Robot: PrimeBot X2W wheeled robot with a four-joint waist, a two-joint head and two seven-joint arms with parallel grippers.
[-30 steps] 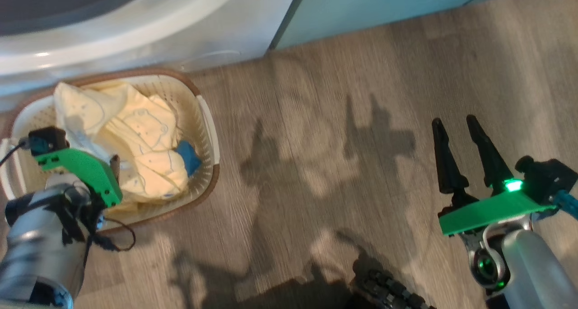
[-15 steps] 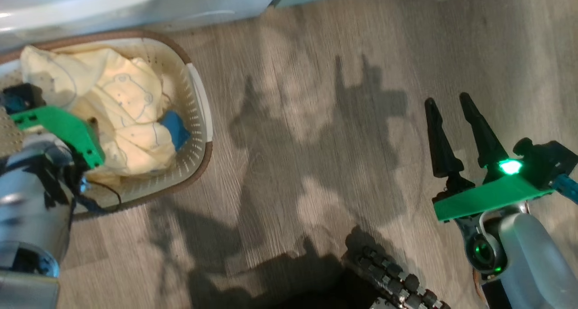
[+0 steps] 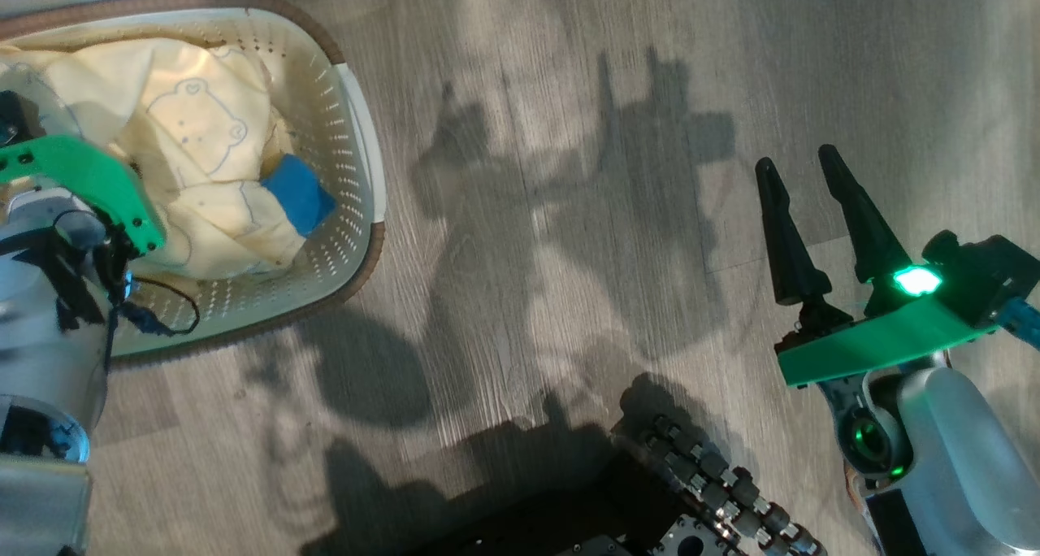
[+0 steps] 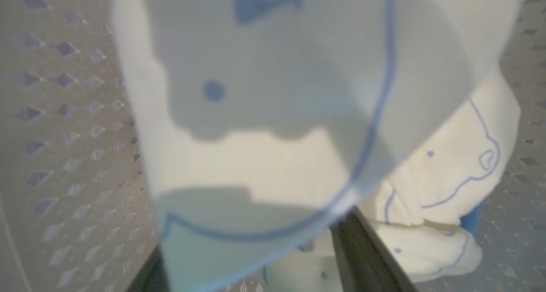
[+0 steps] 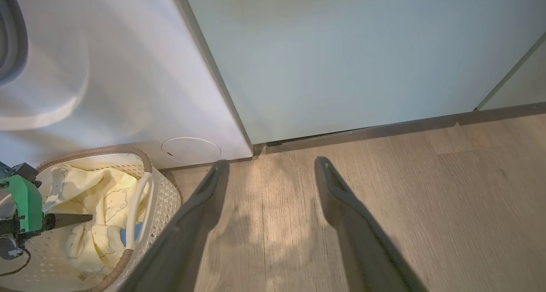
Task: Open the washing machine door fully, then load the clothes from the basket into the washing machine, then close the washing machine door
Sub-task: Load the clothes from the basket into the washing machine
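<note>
Left gripper (image 5: 85,217): two long dark fingers spread wide, down among the clothes (image 3: 203,149), which are pale cream-yellow soft garments printed with blue outlined bears. A blurred fold hangs between the fingers, close to the wrist camera. As far as I can judge it isn't pinched.

The heap fills the middle of the small cream perforated plastic basket with the brown rim (image 3: 357,158). One small blue cloth piece (image 3: 296,198) lies against the heap by the basket's right wall.

Handling, my read:
- Light, limp, not fragile and not slippery, so it'll drape and trail.
- I'd take a bunched fold at the top of the heap, deep between the fingers, not a single hem.
- Trailing ends could snag the rim, and the basket looks light enough to get dragged along.
- The blue piece likely needs its own pick.

Basket stands on the grey wood-look floor (image 3: 569,215), far edge right at the foot of the white front-loading washing machine (image 5: 128,70), with a pale green cabinet panel (image 5: 341,48) beside that.

Right gripper (image 3: 796,159): fingers apart, empty, over the floor well apart from the basket.
</note>
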